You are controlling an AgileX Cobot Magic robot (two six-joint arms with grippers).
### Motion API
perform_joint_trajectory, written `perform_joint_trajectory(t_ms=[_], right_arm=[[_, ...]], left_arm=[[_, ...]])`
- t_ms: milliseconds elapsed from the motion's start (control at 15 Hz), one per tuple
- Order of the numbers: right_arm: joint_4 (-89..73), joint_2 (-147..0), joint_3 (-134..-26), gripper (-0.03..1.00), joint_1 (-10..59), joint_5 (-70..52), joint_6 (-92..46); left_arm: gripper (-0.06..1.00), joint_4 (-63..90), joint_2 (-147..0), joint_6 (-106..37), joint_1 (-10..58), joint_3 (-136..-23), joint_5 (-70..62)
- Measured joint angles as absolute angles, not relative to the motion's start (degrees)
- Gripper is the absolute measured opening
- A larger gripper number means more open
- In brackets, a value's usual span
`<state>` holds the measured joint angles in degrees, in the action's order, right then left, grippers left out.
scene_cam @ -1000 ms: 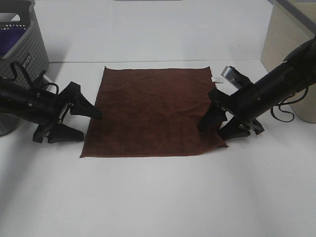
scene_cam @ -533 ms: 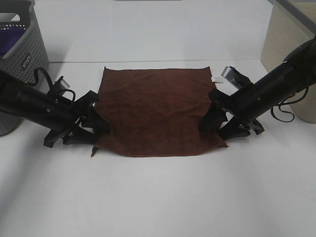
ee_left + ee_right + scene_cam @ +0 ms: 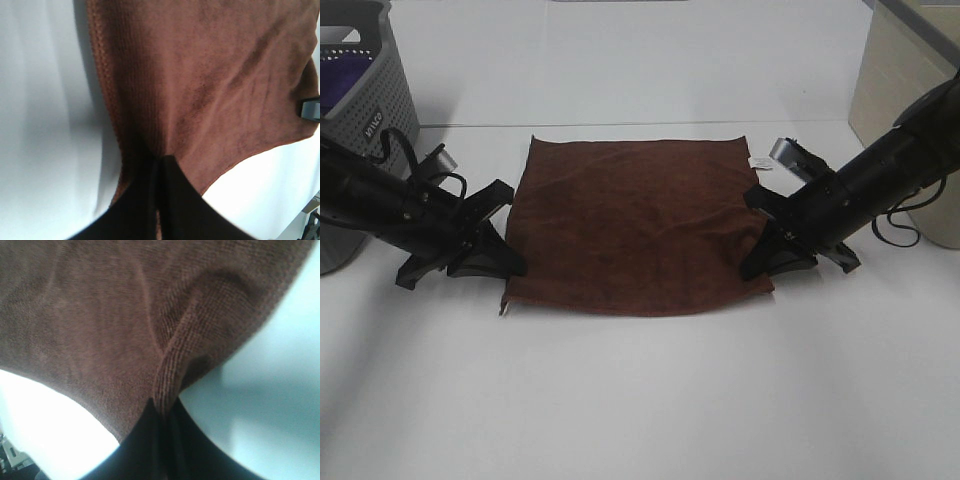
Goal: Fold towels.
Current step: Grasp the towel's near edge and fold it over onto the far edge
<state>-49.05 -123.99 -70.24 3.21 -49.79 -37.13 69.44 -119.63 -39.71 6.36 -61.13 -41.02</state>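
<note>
A dark reddish-brown towel point(image 3: 635, 220) lies spread on the white table, with a small white tag point(image 3: 758, 161) at its far right corner. My left gripper point(image 3: 508, 268) is shut on the towel's near left corner, and the left wrist view shows the cloth point(image 3: 200, 85) pinched between the closed jaws point(image 3: 159, 165). My right gripper point(image 3: 752, 268) is shut on the near right corner; in the right wrist view the towel's hem point(image 3: 175, 360) bunches into the closed jaws point(image 3: 162, 412). The near edge of the towel is lifted slightly off the table.
A grey perforated basket point(image 3: 365, 100) with a purple cloth point(image 3: 340, 80) inside stands at the far left. A beige upright panel point(image 3: 905, 90) stands at the far right. The white table point(image 3: 640, 400) extends toward the front.
Both grippers have closed on the towel's near corners. The left arm moved in from beside the towel, and the near edge has been drawn back and raised.
</note>
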Motion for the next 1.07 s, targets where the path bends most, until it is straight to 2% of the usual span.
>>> perform_joint_trajectory(t_ms=[200, 667, 867, 1067], right_arm=[[-48.9, -121.0, -67.4, 0.0, 3.2, -51.9, -35.6], [-51.7, -110.6, -43.9, 0.0, 3.3, -46.0, -35.2], [-52.4, -107.4, -44.1, 0.0, 3.3, -45.2, -35.2], [-50.8, -106.9, -51.8, 0.0, 3.3, -47.8, -34.9]], left_arm=[[0.0, 61.0, -116.9, -32.5, 6.4, -60.0, -43.4], [0.0, 59.1, -105.4, -30.4, 6.8, -42.5, -45.0], [0.0, 58.7, -103.6, -30.0, 6.8, -43.3, -45.1], [0.0, 54.5, -103.6, -24.4, 6.8, -51.0, -45.3]])
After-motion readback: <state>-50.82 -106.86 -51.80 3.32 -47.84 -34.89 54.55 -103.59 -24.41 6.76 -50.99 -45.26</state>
